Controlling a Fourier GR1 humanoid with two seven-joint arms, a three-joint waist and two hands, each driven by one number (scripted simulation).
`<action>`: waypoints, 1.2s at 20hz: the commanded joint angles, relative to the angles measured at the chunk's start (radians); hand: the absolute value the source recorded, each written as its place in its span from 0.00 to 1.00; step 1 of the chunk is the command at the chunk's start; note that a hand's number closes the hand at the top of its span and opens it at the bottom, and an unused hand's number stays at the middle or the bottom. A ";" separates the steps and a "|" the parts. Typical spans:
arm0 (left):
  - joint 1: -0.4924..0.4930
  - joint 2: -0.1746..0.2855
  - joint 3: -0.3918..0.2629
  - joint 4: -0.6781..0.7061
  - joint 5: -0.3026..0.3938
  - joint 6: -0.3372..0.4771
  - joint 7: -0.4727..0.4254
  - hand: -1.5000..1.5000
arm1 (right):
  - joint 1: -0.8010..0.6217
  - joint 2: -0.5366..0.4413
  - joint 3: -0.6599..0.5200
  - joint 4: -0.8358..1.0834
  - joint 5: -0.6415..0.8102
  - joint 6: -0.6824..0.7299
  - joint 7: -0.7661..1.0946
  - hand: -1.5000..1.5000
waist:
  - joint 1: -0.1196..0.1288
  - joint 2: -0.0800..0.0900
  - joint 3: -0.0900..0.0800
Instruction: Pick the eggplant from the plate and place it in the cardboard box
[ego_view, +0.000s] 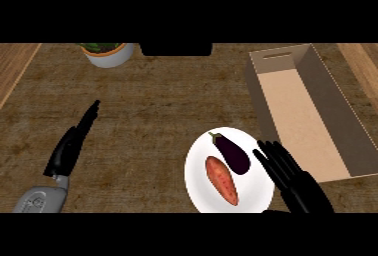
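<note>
From my seat I see the eggplant (232, 152) lying on the plate (199, 167), in its upper half. It is a glossy, dark purple teardrop with a small stem at its upper left end. Just below it on the same plate lies a sweet potato (222, 180), orange, matte and spindle-shaped, with both ends tapering. The two look very close, but I cannot tell if they touch. The plate is plain white, smooth and round.

My right hand (295, 180) is black and lies over the plate's right edge. Its fingers are straight and fanned toward the upper left, released and holding nothing. The fingertips are just beside the eggplant, and I cannot tell whether they touch it.

The box (336, 102) sits right of the plate. It is a long, open rectangle of tan cardboard with flat matte walls, a paler floor, and a slot handle cut in the far end.

My left hand (66, 150) is well apart at the left, seen edge-on as a thin black blade with its fingers straight. The grey forearm (40, 200) shows below it.

The counter (162, 110) is brown with a coarse, woven-looking grain. At its far edge stand a white pot (109, 56) with a green plant and a black block (176, 49).
</note>
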 joint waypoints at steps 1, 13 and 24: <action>-0.075 0.020 0.045 0.040 0.004 -0.041 0.028 0.50 | -0.094 0.029 -0.050 0.122 -0.020 -0.063 -0.054 0.00 | 0.002 0.007 0.006; -0.022 -0.049 0.046 0.008 -0.042 -0.033 0.000 0.50 | -0.175 0.089 -0.024 0.254 0.084 -0.059 -0.002 0.00 | 0.004 0.007 0.006; 0.022 -0.034 0.065 -0.023 -0.059 -0.057 -0.023 0.50 | -0.281 0.160 -0.017 0.355 0.154 -0.062 0.061 0.00 | 0.010 0.007 0.006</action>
